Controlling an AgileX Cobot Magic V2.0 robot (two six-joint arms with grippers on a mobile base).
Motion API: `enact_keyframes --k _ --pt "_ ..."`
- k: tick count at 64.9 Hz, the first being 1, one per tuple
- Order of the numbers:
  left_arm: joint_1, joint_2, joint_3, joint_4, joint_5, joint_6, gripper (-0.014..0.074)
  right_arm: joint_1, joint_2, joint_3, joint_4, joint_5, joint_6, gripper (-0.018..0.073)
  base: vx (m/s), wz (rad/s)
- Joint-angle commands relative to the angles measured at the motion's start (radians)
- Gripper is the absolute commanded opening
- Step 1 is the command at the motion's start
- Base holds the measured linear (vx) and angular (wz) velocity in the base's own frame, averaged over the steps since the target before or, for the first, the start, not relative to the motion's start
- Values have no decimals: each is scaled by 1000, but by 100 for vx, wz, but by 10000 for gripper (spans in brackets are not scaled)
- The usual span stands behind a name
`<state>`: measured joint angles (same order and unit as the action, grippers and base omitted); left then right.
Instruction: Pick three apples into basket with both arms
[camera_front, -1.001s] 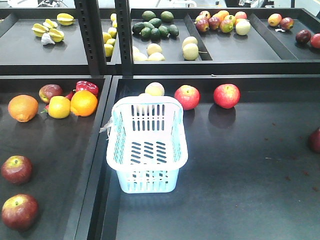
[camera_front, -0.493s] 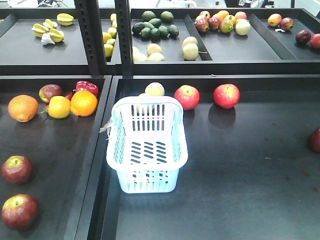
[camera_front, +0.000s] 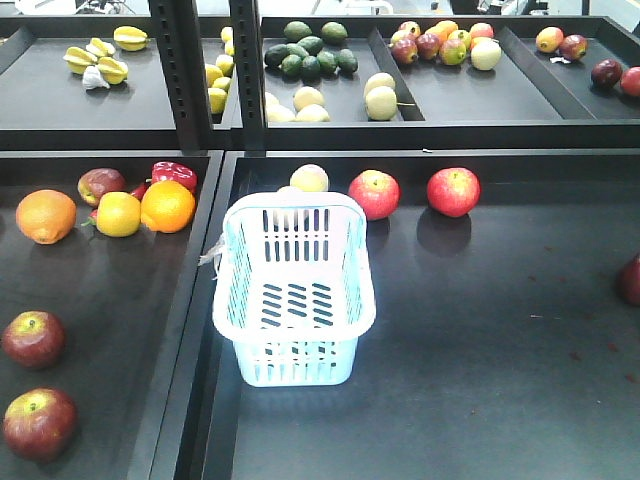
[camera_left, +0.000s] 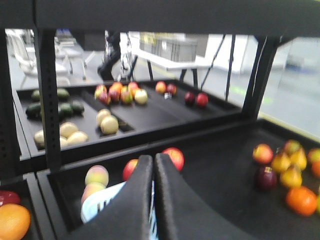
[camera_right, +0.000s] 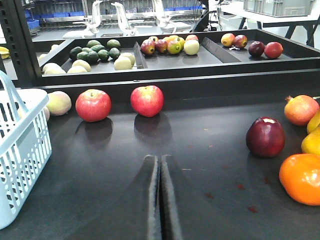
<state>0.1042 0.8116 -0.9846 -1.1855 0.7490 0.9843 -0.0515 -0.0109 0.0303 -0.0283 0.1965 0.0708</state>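
Two dark red apples (camera_front: 32, 338) (camera_front: 38, 422) lie on the left tray, near its front. A third dark red apple (camera_front: 630, 280) sits at the right edge of the right tray and shows as the apple (camera_right: 265, 136) in the right wrist view. The pale blue basket (camera_front: 300, 362) stands at the left end of the right tray with nothing inside. My left gripper (camera_left: 153, 160) is shut and empty, raised higher than the basket (camera_left: 100, 207) but not over it. My right gripper (camera_right: 159, 160) is shut and empty over bare tray, right of the basket (camera_right: 20, 145). Neither arm shows in the front view.
Two bright red apples (camera_front: 374, 194) (camera_front: 453, 191) and a yellow apple (camera_front: 309, 178) lie behind the basket. Oranges (camera_front: 45, 215) (camera_front: 167, 206) sit at the back of the left tray. A raised divider (camera_front: 195, 330) separates the trays. An orange (camera_right: 300, 177) lies beside the right apple.
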Motion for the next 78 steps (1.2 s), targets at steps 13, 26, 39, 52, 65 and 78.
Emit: enact_keyframes --k 13,26,39,52,65,78 --pt "-21 311 -220 -62 139 146 -6 -7 -10 11 -5 -69 -2 -4 0 0" --pt "-80 529 -384 -50 259 301 -3 -7 -10 11 -5 -69 -2 -4 0 0" --pt "-160 697 -514 23 219 327 121 -7 -10 11 -5 -69 -2 -4 0 0" --pt "-234 830 -617 143 164 349 476 -7 -10 11 -5 -69 -2 -4 0 0" --pt "-316 940 -722 223 125 392 655 -7 -10 11 -5 -69 -2 -4 0 0" --pt "-387 1037 -802 345 125 391 582 -7 -10 11 -5 -72 -2 -4 0 0"
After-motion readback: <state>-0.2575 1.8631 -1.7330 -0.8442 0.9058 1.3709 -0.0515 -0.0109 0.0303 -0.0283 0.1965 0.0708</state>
